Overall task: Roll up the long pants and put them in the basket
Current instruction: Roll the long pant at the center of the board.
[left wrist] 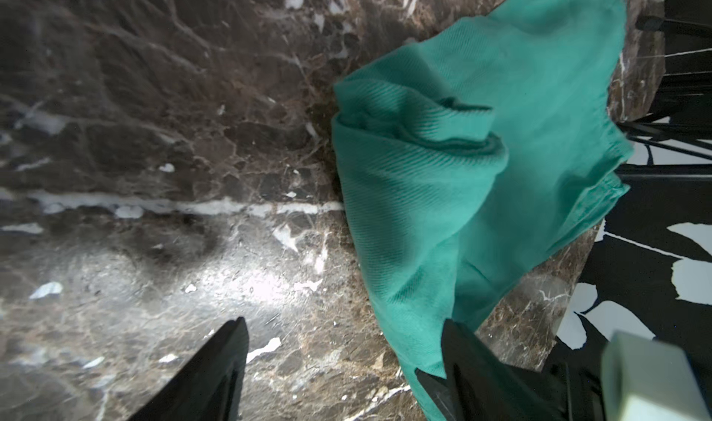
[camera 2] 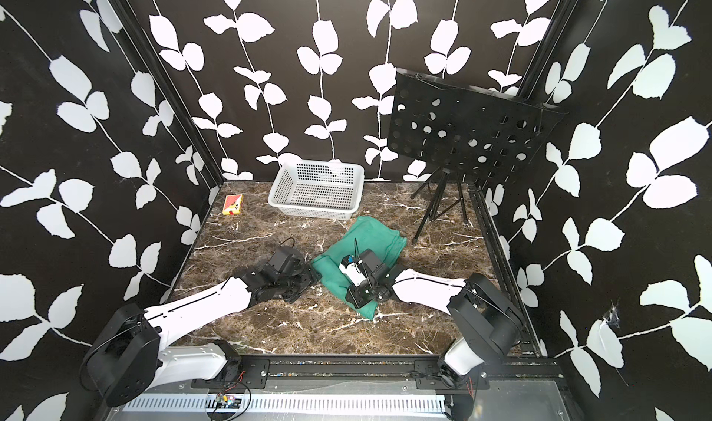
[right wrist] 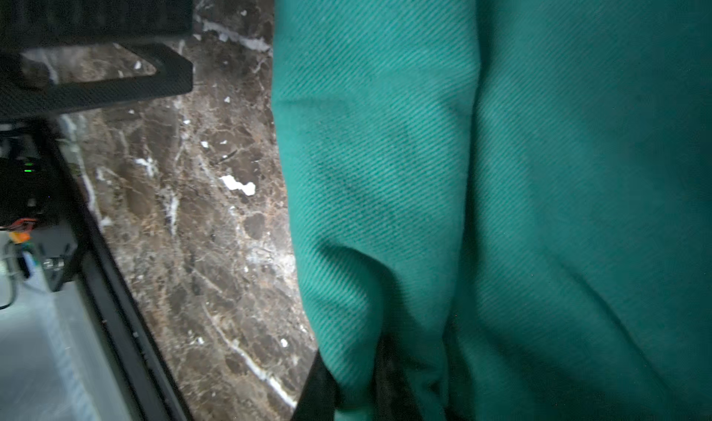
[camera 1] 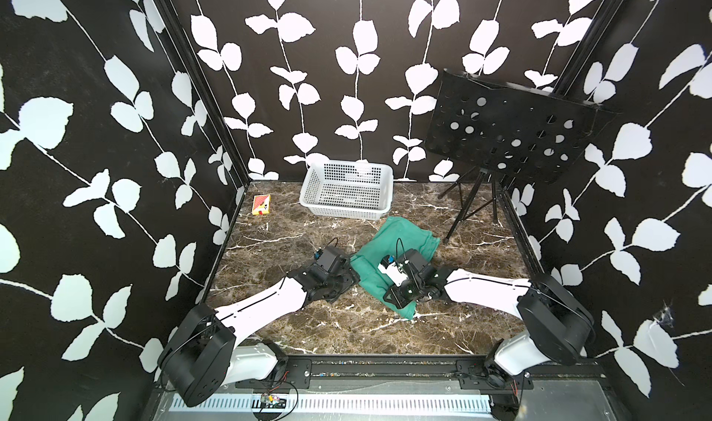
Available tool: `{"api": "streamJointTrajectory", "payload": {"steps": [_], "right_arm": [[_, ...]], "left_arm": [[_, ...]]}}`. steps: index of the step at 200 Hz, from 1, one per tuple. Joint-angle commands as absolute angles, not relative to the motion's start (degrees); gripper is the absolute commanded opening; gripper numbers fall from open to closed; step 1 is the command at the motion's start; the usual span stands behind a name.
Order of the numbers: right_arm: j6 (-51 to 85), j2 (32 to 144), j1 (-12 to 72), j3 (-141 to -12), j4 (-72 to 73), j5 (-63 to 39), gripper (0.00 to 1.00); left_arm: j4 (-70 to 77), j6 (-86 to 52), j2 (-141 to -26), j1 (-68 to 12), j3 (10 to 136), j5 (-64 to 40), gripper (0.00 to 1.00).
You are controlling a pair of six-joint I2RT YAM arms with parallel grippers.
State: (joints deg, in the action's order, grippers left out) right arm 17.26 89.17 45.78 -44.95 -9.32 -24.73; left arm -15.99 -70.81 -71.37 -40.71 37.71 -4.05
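The pants [camera 1: 404, 238] lie on the table [camera 1: 308, 334] right of centre, in front of the basket [camera 1: 343, 211] and apart from it. They form a folded slab whose near edge is turned over into a thick lip, and the rest lies flat toward the stand [camera 1: 501, 130]. Your right gripper [right wrist: 352, 357] sits on that lip, jaws pinching a ridge of cloth. Your left gripper [left wrist: 343, 334] is just beside the lip's other end with jaws spread, one finger over bare marble and the other at the cloth's edge, gripping nothing. That imbalance looks like your main risk: with only one end held, any push forward would likely turn that end alone, and the roll would come out skewed or cone-shaped. The free end shows loose, gaping layers in the left wrist view, so it may well flop open if you leave it unsupported. You also cannot tell how many layers the right pinch has caught. If it holds only the top one, lifting would probably peel that layer off and undo the lip instead of carrying it over. If you close the left jaws where they stand, they could meet on marble or nip just the hem. The table looks slick, so the slab may slide away from you rather than roll, and its far corner lies just beside a foot of the stand, where it could snag. Both wrists are close together, so mind them knocking.
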Motion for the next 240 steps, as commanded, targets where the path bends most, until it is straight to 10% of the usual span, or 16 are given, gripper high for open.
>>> {"api": "streamJointTrajectory", "payload": {"steps": [1,194,240], "right_arm": [[20.1,92.4,44.0,-46.3,-13.0,-36.6,0.00],[21.1,99.1,36.1,-46.1,-13.9,-48.5,0.00],[20.4,99.4,36.1,-47.0,-15.5,-48.3,0.00]], "left_arm": [[-14.8,-69.7,-69.9,-40.5,37.0,-4.5,0.79],[-10.4,-66.9,-89.9,-36.5,47.3,-7.7,0.68],[-18.6,-65.5,-92.8,-36.4,50.2,-7.9,0.32]]}}
